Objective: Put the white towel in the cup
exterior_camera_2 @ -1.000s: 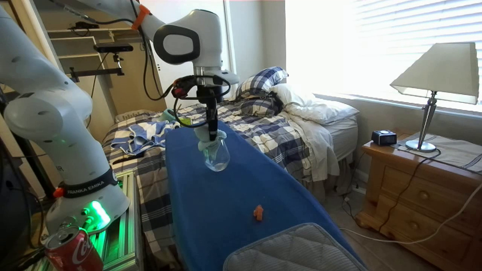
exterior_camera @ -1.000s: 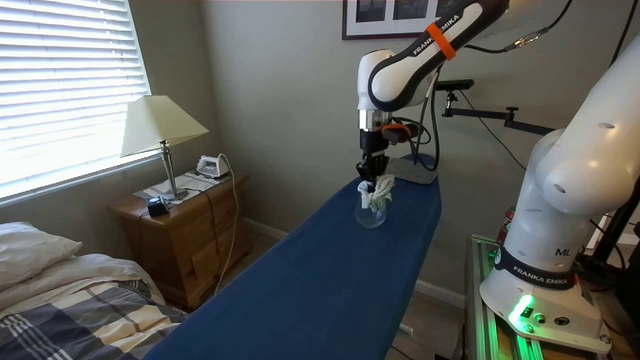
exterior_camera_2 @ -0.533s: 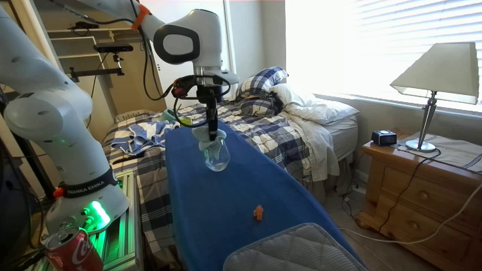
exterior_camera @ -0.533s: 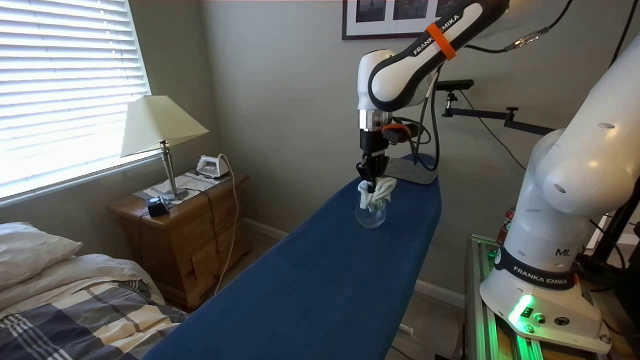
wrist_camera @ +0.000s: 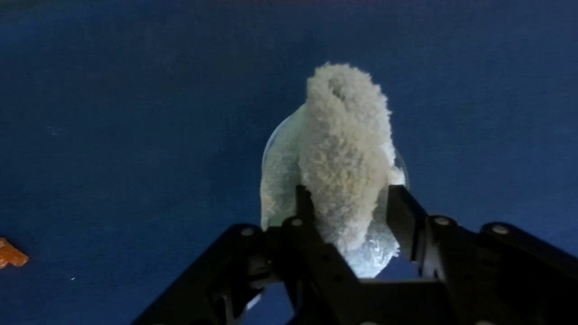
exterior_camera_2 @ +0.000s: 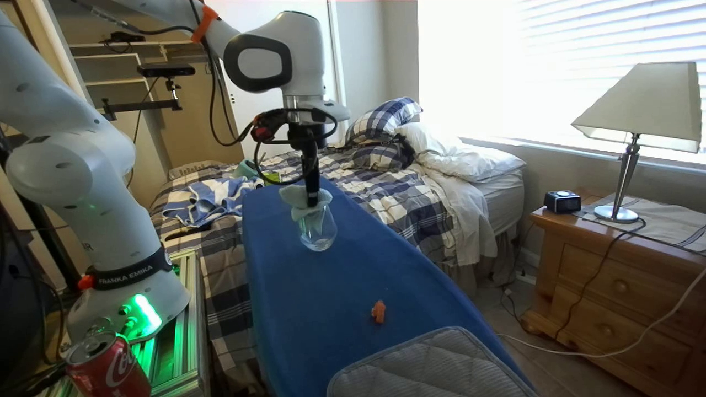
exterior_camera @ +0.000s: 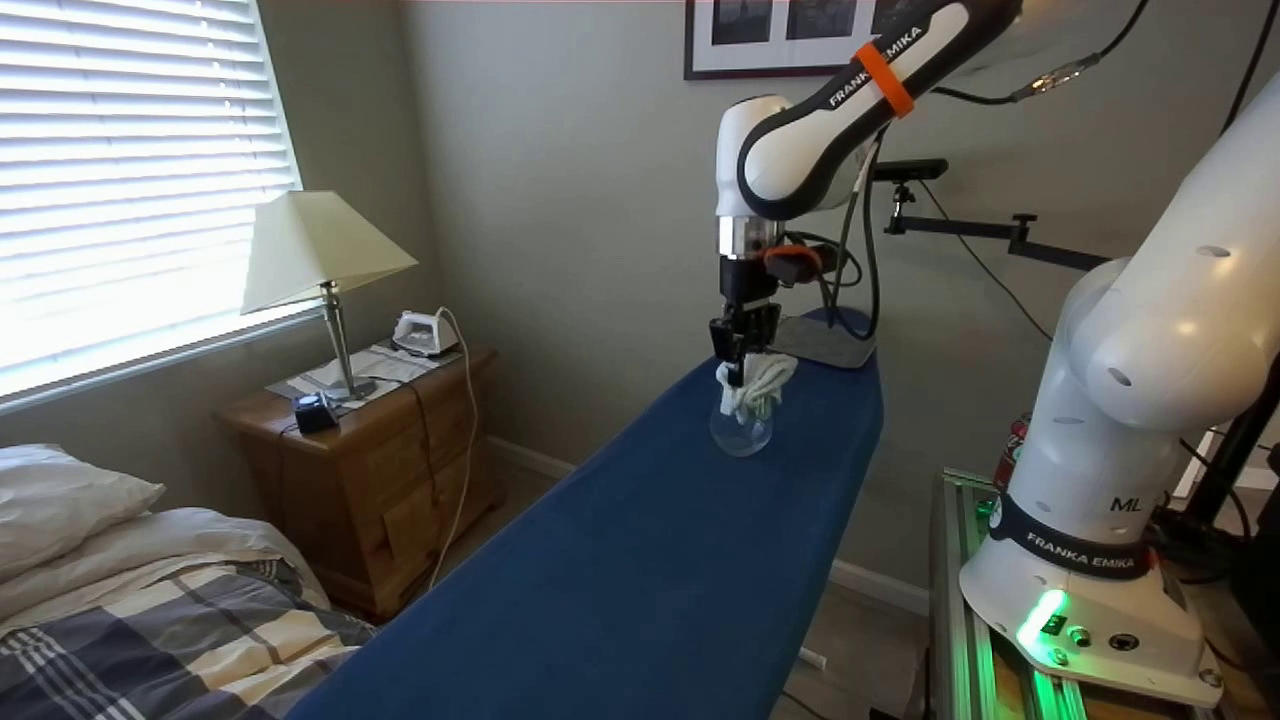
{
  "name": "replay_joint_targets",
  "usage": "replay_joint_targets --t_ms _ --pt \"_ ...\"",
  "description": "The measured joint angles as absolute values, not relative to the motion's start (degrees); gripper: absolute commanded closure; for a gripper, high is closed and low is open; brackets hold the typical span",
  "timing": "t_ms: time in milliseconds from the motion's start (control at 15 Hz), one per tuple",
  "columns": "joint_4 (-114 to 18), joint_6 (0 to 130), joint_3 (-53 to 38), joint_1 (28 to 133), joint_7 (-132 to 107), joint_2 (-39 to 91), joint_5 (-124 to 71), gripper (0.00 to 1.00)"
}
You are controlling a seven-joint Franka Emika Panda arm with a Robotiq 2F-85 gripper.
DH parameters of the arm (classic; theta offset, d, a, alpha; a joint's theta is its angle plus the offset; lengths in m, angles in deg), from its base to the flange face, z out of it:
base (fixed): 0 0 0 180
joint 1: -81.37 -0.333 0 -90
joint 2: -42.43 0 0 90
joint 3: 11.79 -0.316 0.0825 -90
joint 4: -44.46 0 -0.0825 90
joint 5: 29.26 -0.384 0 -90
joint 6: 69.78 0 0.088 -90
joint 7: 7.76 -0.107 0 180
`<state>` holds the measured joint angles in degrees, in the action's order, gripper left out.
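Note:
The white towel (exterior_camera: 765,378) is bunched in the mouth of the clear glass cup (exterior_camera: 740,438). In both exterior views part hangs inside the cup and a fold sticks out above the rim. The towel (exterior_camera_2: 293,197) leans to the left over the rim of the cup (exterior_camera_2: 320,241). The cup stands upright on the blue ironing board (exterior_camera: 600,580). My gripper (wrist_camera: 347,194) is above the cup with its fingers apart, one on each side of the towel (wrist_camera: 345,135). A gap shows between the towel and the right finger. The left finger looks close to or touching the towel.
An orange object (exterior_camera_2: 378,312) and a grey quilted pad (exterior_camera_2: 436,366) lie on the board. A red soda can (exterior_camera_2: 110,364) stands by the robot base. A bed (exterior_camera_2: 386,204) and a wooden nightstand (exterior_camera_2: 606,275) with a lamp (exterior_camera_2: 629,165) are beside the board.
The gripper fingers have spread apart and the arm has risen slightly. The towel's upper fold has loosened and spread outward. The cup has not moved.

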<state>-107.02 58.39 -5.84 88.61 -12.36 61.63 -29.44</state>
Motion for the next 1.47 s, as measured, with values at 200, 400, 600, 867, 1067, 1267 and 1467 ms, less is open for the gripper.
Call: replay_joint_targets --t_ms 200,400,600,867,1067,1267,1467 --pt "-106.9 58.4 -5.8 88.6 -12.4 61.7 -29.4 0.01" --pt "-106.8 58.3 -5.8 88.6 -12.4 61.7 -29.4 0.0" --pt "-106.8 58.3 -5.9 88.6 -12.4 62.0 -29.4 0.0" --pt "-106.5 57.5 -6.2 88.6 -12.4 64.4 -29.4 0.0" --pt "-105.9 55.6 -6.9 88.6 -12.4 67.3 -29.4 0.32" --pt "-105.5 53.2 -7.8 88.4 -12.4 69.9 -29.4 0.56" --pt "-105.3 51.8 -8.2 88.3 -12.4 71.1 -29.4 0.77"
